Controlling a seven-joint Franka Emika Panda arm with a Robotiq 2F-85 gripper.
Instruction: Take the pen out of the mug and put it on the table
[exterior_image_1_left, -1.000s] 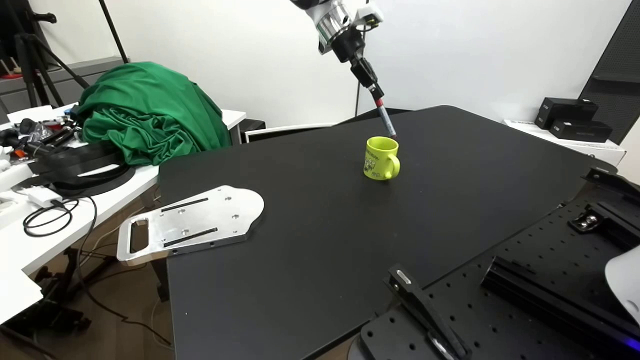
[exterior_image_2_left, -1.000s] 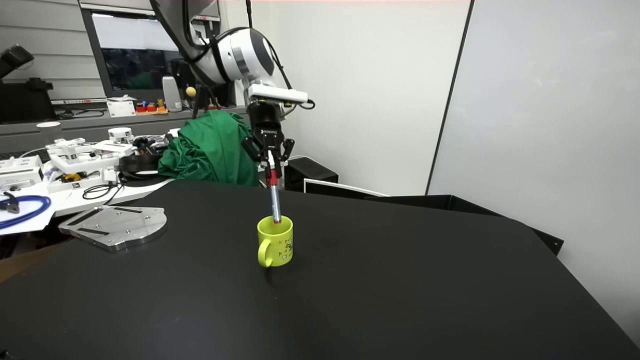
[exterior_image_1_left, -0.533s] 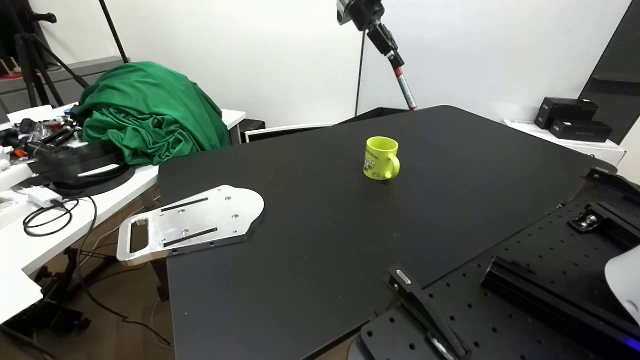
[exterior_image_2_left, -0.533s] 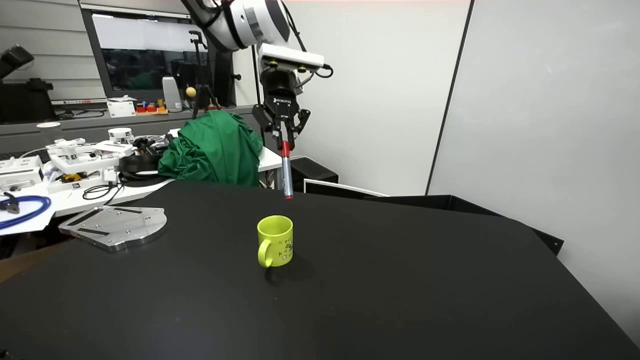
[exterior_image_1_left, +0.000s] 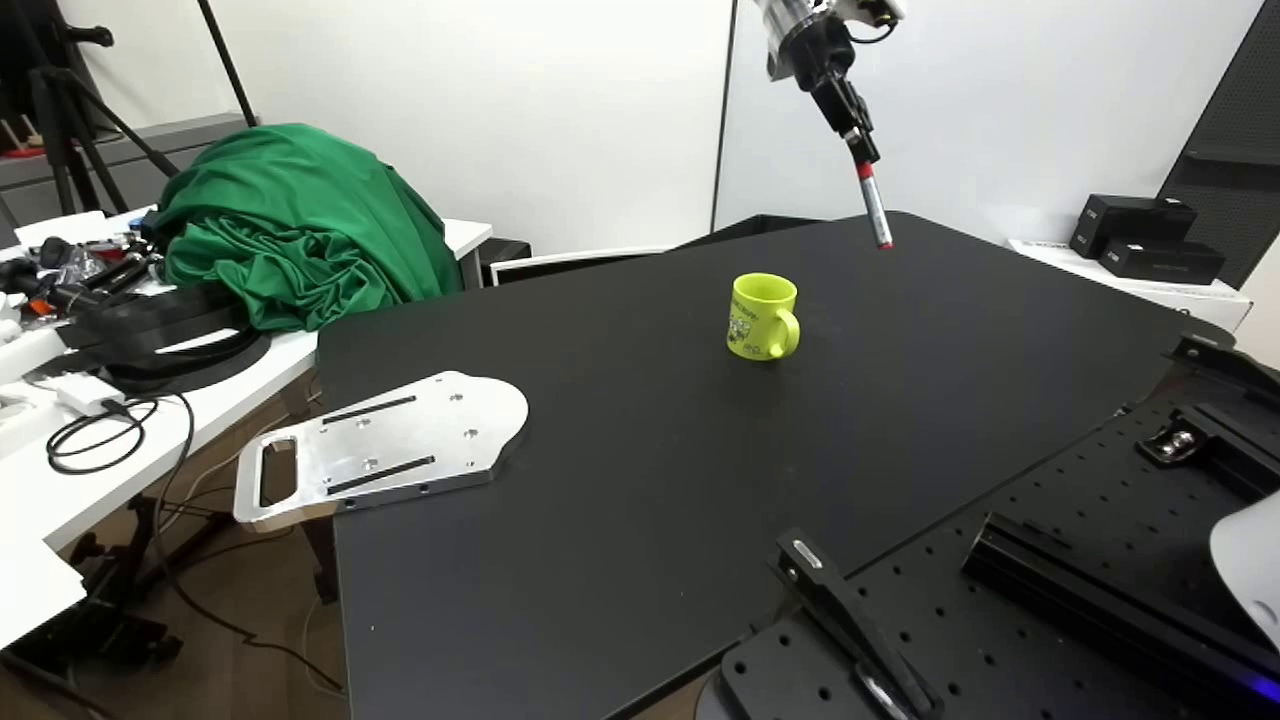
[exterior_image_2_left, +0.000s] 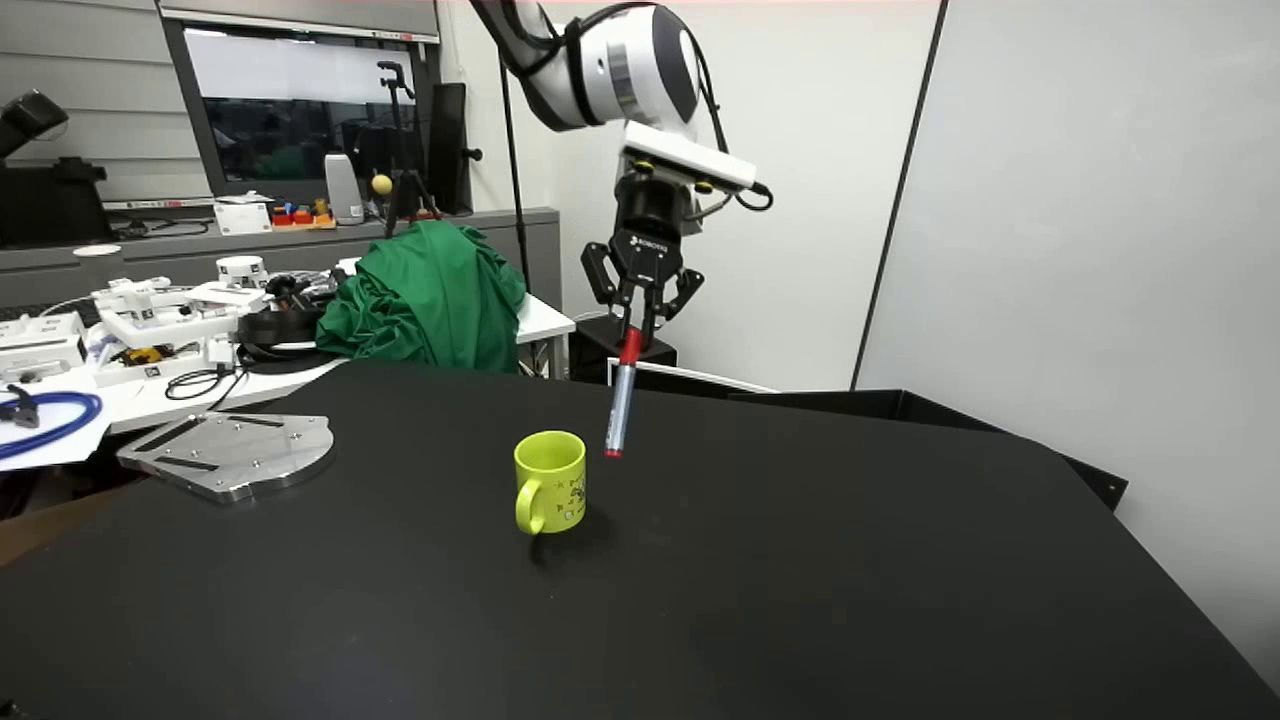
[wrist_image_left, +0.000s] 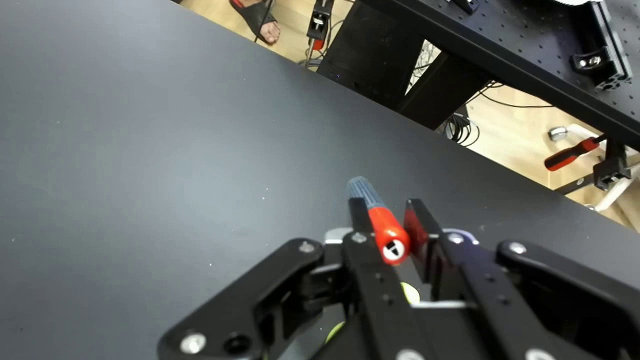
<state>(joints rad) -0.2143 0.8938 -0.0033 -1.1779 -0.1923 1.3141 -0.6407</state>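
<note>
The black table (exterior_image_1_left: 620, 560) carries 1 upright mug (exterior_image_1_left: 752, 325) and 1 metal plate (exterior_image_1_left: 402, 440).

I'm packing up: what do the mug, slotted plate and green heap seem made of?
Mug: perhaps glossy, ceramic or plastic; its smooth printed wall fits either. Slotted plate: probably bare metal; silvery, reflective surface. Green heap: fabric, slightly shiny; soft folds.

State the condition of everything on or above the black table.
Mug: upright on the table, nothing sticking out of its rim
Pen: held tilted, out of the mug, not yet laid down; capped or not, can't tell
Gripper: clamped on the pen's upper end
Metal plate: lying flat, handle end jutting past the table's edge
</note>
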